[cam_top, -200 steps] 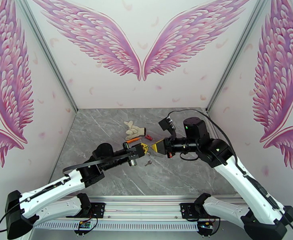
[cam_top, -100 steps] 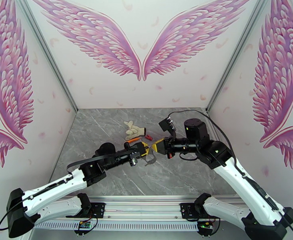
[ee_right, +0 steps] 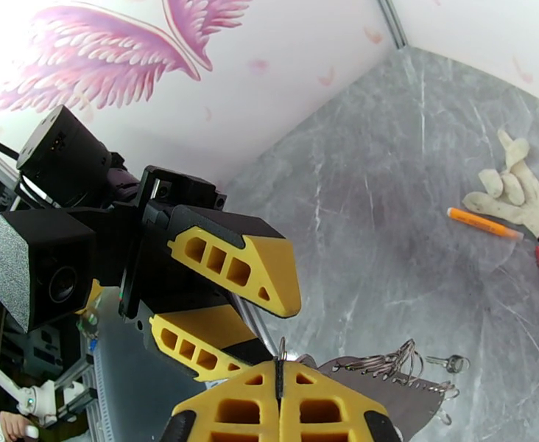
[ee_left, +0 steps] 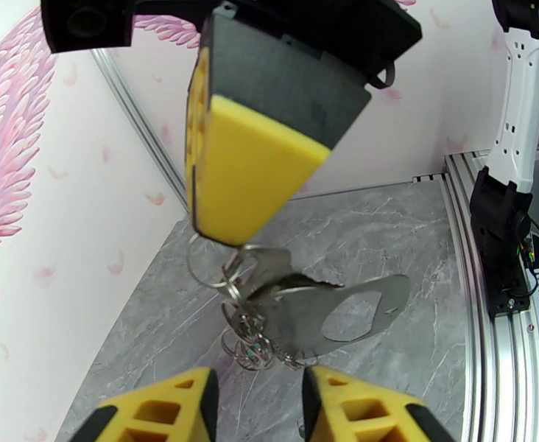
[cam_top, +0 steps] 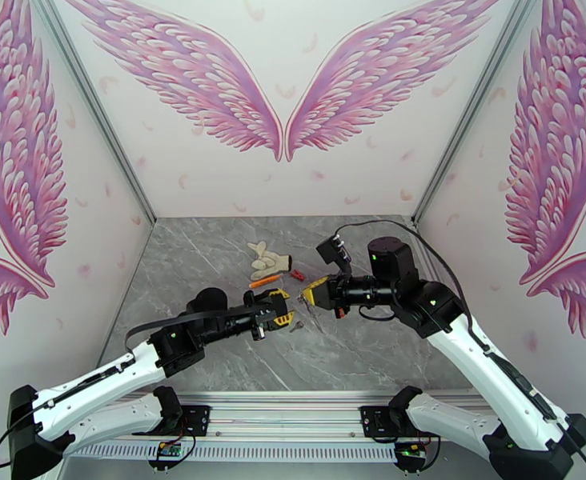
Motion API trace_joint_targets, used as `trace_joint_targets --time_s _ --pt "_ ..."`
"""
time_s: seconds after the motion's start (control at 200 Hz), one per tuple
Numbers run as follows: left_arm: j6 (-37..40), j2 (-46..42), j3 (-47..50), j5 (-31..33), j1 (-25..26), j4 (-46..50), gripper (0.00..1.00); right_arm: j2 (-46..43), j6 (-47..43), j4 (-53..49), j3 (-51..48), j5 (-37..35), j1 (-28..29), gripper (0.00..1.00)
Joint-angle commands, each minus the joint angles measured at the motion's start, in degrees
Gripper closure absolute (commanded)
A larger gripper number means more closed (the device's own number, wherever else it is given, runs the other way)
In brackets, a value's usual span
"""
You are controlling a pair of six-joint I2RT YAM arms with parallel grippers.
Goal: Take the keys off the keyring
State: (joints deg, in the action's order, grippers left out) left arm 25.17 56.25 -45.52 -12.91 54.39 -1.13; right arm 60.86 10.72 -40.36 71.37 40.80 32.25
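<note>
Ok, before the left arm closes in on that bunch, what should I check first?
1. Right pincer shut on a small ring of the keys: ok.
2. Left pincer open, nothing between its fingers: ok.
3. Keys just beyond the left pincer's gap: ok.
4. Keyring hanging clear of the table: ok.
5. Any key already off the keyring: cannot tell.
6. Glove and orange pen away from both pincers: ok.

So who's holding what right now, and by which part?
Right gripper is shut on the keys, pinching a small wire ring at the top of the bunch; the keyring hangs below. Left gripper is open, holding nothing.
</note>
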Motion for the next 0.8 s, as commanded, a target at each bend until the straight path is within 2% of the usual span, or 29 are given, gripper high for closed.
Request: trace_joint_targets --time_s 0.0,0.33,0.49,0.61,0.795 --pt "0.38 1.62 -3.45 -0.61 0.01 0.79 0.58 -0.18 0.55 2.21 -1.23 2.0 -0.31 1.0" --pt "-2.94 4.06 -5.2 -0.81 -0.25 -0.21 0.53 -0.58 0.62 3.71 -2.17 4.37 -0.34 1.0" --pt "-3.12 4.3 -5.43 -0.68 -0.6 -0.91 0.55 -1.32 -0.61 3.16 -2.22 5.27 -0.29 1.0" --pt "-4.12 4.5 -5.55 -0.64 -0.95 -1.15 0.61 -1.32 -1.11 2.46 -2.11 4.41 -0.32 1.0" --pt "-5.98 4.42 -4.93 -2.18 -0.91 -1.24 0.57 -0.86 0.68 3.04 -1.57 2.43 -0.27 1.0"
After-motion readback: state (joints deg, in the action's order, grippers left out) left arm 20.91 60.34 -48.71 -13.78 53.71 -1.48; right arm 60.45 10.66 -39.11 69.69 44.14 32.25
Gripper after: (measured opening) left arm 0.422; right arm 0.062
